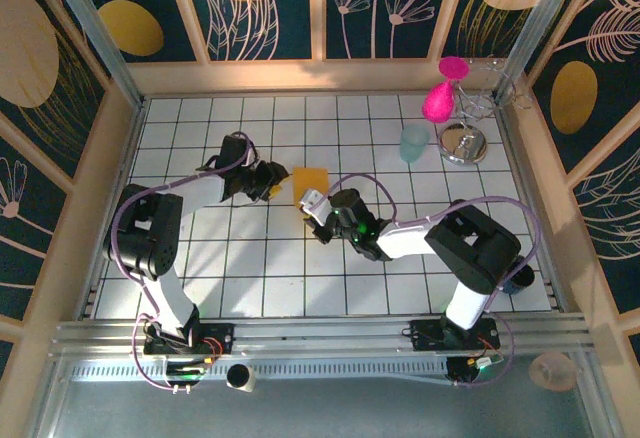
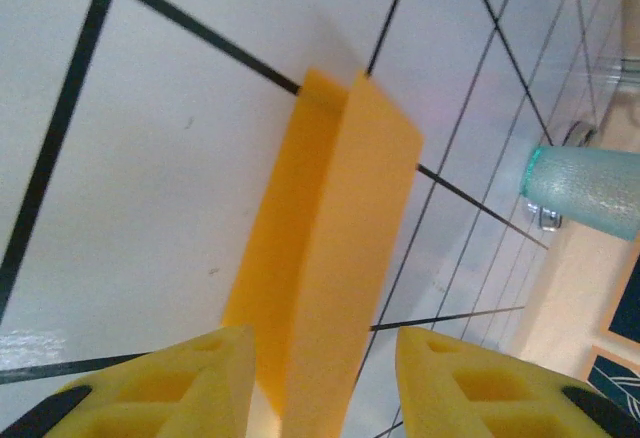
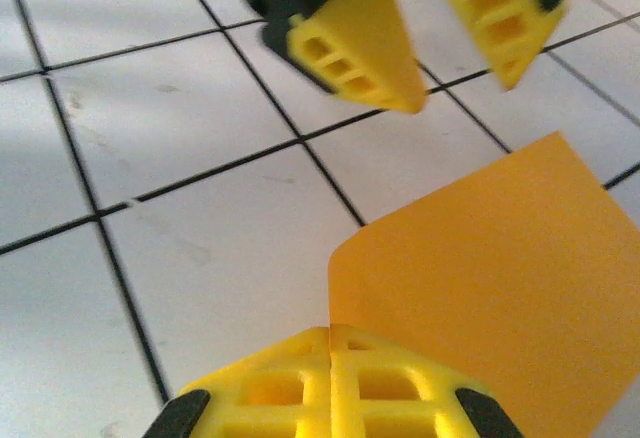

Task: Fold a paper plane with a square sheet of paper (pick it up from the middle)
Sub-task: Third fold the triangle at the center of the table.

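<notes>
1. My table is white tile with dark grout lines.
2. The paper, orange, sits mid-table, creased, with its sides lifted off the tiles.
3. The cup, teal, stands upright at the far right.
4. The stand, shiny metal, is just right of the cup.

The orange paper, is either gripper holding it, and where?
The right gripper is shut on the square sheet of paper, pinching an edge near a corner. The left gripper is beside it, open.
</notes>
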